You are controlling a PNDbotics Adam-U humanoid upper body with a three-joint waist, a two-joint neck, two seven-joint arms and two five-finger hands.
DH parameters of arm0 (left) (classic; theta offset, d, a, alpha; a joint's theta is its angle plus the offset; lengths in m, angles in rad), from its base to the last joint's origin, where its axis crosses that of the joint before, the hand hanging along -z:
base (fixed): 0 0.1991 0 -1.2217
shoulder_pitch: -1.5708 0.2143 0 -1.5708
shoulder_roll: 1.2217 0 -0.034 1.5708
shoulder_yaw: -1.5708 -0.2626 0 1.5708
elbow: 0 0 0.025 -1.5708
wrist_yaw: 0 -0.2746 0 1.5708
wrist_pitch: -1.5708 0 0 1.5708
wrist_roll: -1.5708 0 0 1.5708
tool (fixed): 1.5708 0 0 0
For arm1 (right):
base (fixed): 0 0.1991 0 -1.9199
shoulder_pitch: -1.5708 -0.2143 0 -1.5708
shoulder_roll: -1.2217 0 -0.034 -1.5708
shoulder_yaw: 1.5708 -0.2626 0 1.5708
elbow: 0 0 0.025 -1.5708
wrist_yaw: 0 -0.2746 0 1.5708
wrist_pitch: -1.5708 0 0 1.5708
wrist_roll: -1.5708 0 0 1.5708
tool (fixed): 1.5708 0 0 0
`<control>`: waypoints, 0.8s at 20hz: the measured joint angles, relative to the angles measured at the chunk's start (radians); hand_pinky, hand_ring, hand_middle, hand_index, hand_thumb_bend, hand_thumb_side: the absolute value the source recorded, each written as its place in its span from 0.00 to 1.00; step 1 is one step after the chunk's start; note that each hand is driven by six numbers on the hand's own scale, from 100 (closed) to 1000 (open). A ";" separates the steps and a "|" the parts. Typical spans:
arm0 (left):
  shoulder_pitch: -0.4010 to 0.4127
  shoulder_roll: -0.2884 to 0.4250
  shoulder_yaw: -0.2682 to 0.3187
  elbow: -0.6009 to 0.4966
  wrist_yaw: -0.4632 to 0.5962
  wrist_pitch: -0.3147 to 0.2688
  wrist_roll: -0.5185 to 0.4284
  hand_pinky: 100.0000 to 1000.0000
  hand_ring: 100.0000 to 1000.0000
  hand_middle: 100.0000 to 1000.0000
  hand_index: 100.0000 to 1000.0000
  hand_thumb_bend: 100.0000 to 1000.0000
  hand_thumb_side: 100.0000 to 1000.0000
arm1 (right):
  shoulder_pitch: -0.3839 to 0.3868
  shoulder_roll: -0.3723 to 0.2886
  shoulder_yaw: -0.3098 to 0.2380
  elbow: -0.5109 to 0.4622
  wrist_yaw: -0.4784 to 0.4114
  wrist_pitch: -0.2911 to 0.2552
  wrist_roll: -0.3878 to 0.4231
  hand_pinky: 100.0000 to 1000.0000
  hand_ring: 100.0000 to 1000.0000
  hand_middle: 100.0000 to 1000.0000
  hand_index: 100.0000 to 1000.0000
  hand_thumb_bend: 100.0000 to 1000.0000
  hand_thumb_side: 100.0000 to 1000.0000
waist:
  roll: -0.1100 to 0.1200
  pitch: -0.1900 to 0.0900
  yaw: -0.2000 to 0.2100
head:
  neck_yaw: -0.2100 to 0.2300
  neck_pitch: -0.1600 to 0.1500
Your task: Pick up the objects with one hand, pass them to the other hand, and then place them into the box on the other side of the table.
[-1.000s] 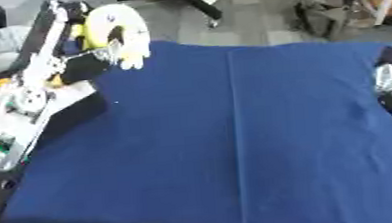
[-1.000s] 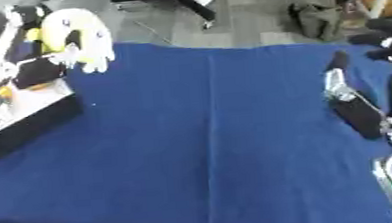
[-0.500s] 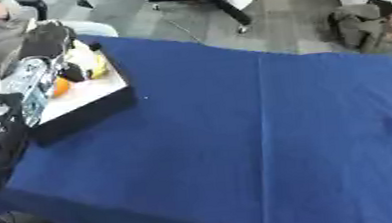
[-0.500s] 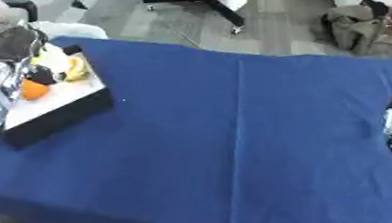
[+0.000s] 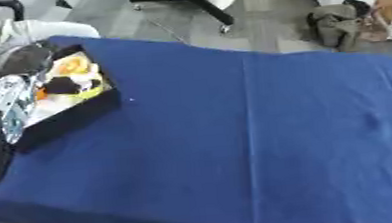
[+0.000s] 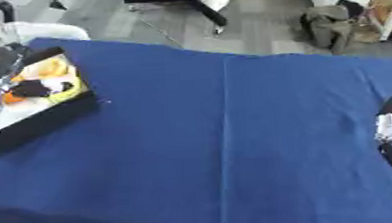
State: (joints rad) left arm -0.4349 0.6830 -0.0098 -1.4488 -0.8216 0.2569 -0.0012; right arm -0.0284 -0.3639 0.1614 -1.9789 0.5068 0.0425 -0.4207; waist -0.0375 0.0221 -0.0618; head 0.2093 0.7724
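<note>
Blue table [image 5: 237, 145], black box [image 5: 64, 116], yellow objects [image 5: 76, 75]

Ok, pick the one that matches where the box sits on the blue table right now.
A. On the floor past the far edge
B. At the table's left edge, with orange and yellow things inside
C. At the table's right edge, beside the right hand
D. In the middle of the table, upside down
B: the black box sits at the left edge of the blue table, with orange and yellow things showing inside it.
</note>
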 measured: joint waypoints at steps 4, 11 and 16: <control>0.068 -0.024 -0.005 -0.266 0.363 -0.053 0.131 0.91 0.74 0.68 0.83 0.17 0.73 | 0.016 0.002 -0.002 0.000 0.000 -0.003 0.028 0.64 0.77 0.74 0.63 0.00 0.44 | 0.012 -0.011 -0.006 | -0.018 0.000; 0.149 -0.243 -0.122 -0.490 0.761 -0.201 0.143 0.93 0.71 0.65 0.82 0.14 0.89 | 0.044 0.026 -0.043 0.000 -0.007 -0.008 0.084 0.69 0.90 0.84 0.66 0.00 0.57 | 0.062 -0.037 -0.008 | -0.130 0.000; 0.197 -0.385 -0.203 -0.493 0.840 -0.254 0.065 0.95 0.71 0.65 0.83 0.14 0.95 | 0.070 0.071 -0.086 0.000 -0.019 -0.019 0.101 0.71 0.96 0.89 0.67 0.00 0.63 | 0.062 -0.037 -0.030 | -0.208 0.000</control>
State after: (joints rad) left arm -0.2378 0.2979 -0.2124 -1.9417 0.0185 0.0028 0.0641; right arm 0.0413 -0.2933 0.0758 -1.9789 0.4881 0.0238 -0.3202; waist 0.0240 -0.0148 -0.0917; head 0.0011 0.7725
